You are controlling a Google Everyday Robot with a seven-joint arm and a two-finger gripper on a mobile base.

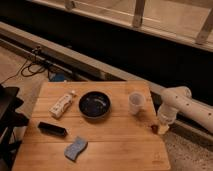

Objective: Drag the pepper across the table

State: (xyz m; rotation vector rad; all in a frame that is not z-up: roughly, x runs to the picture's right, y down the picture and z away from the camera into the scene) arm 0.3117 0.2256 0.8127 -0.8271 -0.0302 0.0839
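Note:
The pepper (154, 128) is a small dark-red object at the right edge of the wooden table (115, 145). My gripper (161, 128) comes down from the white arm (192, 107) on the right and sits right at the pepper, touching or almost touching it. The gripper's lower part is visible at the table edge.
A black bowl (95, 104) stands mid-table, with a white cup (135, 102) to its right. A white bottle (62, 105) lies at the left. A black flat object (52, 129) and a blue sponge (75, 148) lie near the front left. A dark chair (7, 120) stands left of the table.

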